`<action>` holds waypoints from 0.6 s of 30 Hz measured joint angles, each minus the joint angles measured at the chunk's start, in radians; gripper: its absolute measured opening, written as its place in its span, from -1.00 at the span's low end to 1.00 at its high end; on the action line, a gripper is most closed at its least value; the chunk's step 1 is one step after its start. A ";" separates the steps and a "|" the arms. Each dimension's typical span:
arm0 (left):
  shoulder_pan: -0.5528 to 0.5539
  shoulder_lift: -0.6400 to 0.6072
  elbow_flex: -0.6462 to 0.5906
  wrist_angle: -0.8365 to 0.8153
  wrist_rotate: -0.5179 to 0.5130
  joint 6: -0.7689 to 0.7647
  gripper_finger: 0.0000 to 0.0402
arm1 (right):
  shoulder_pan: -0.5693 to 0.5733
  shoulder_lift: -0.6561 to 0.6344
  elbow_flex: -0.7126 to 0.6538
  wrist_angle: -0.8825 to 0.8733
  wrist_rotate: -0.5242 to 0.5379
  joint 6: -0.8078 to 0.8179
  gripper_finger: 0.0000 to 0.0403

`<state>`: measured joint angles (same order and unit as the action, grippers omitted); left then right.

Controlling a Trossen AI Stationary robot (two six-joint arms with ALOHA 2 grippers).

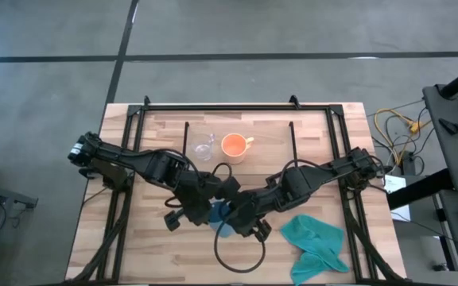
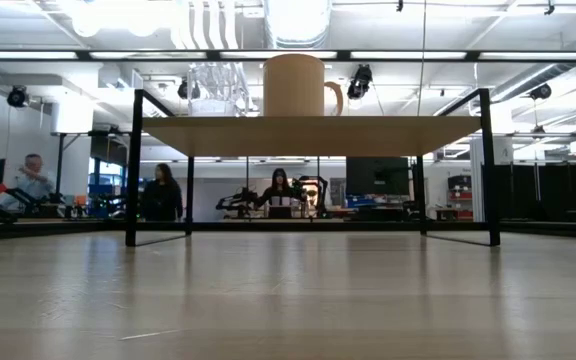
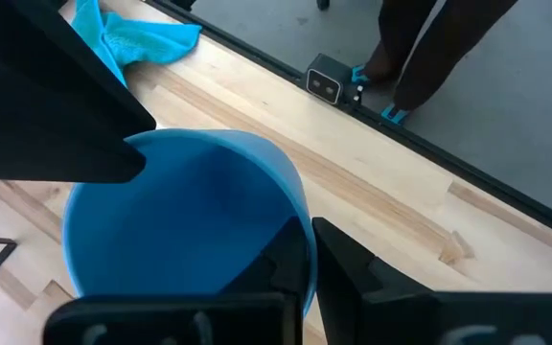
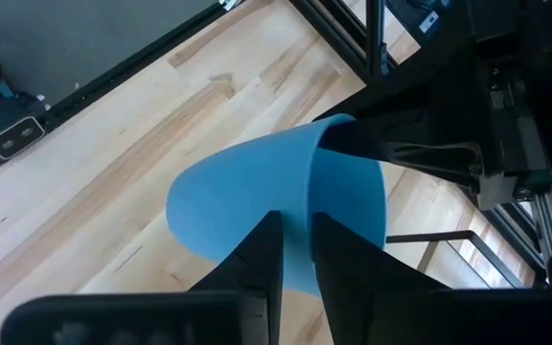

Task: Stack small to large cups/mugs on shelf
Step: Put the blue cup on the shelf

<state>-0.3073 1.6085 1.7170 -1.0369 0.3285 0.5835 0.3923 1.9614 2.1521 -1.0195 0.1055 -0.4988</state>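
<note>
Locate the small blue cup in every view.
High view: small blue cup low centre, between both grippers.
Low view: not in it.
Left wrist view: fills lower left, open mouth showing.
Right wrist view: centre, seen from outside.
Shared landmark: teal cloth.

Both arms were dark, nearly black, built of jointed segments with rounded housings. The left pincer [image 1: 201,208] and right pincer [image 1: 230,220] ended in flat, angular black fingers [image 4: 257,251]. A thin black cable looped from the arms near the right pincer.
</note>
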 joint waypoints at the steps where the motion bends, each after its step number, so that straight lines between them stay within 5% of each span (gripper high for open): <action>1: 0.000 0.000 0.000 0.000 0.000 0.000 -1.00 | 0.000 0.000 0.000 0.000 0.000 0.000 -0.76; 18: 0.000 -0.001 -0.004 0.008 0.000 0.000 -1.00 | -0.003 0.000 0.000 0.022 0.007 -0.010 -0.77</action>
<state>-0.3073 1.6073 1.7126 -1.0290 0.3286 0.5831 0.3889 1.9614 2.1521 -0.9977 0.1127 -0.5087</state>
